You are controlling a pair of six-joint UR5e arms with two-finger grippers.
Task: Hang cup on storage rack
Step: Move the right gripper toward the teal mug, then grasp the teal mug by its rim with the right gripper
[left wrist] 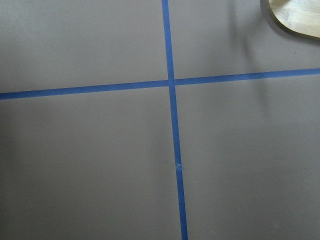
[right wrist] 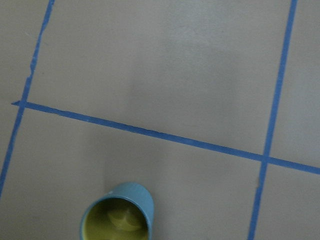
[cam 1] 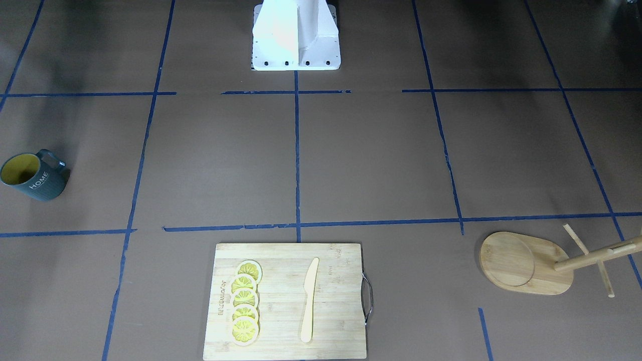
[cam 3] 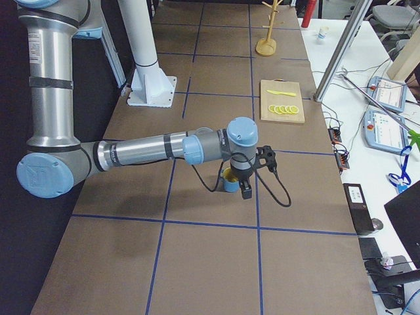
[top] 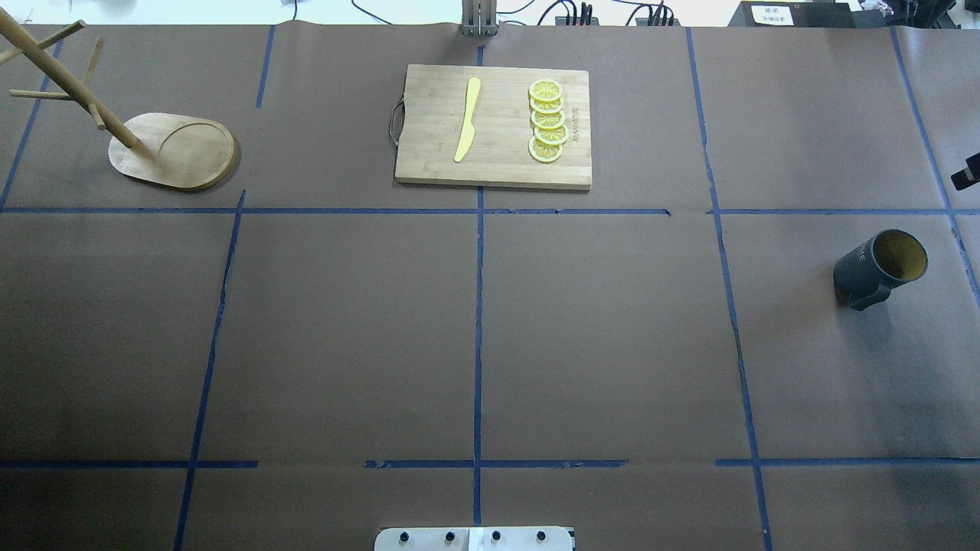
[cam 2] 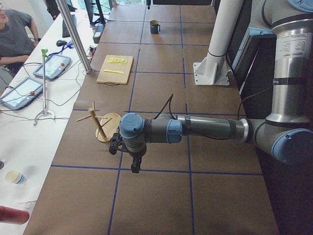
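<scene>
The cup (top: 880, 268) stands upright on the brown table at the robot's right, its yellow inside showing; it also appears in the front view (cam 1: 32, 176) and from above in the right wrist view (right wrist: 117, 212). The storage rack (top: 172, 149) stands at the far left, with its pole and pegs leaning out of frame; its base (cam 1: 521, 263) shows in the front view. My right gripper (cam 3: 246, 190) hovers well above the cup (cam 3: 228, 180) and off to its side. My left gripper (cam 2: 134, 164) hangs above the table beside the rack (cam 2: 100, 127). Both are open.
A bamboo cutting board (top: 429, 145) with several lemon slices (top: 547, 122) and a yellow knife (top: 467, 119) lies at the far middle. The robot's base plate (cam 1: 296, 62) is at the near edge. A side table with tablets (cam 2: 22, 93) and a seated person borders the far side.
</scene>
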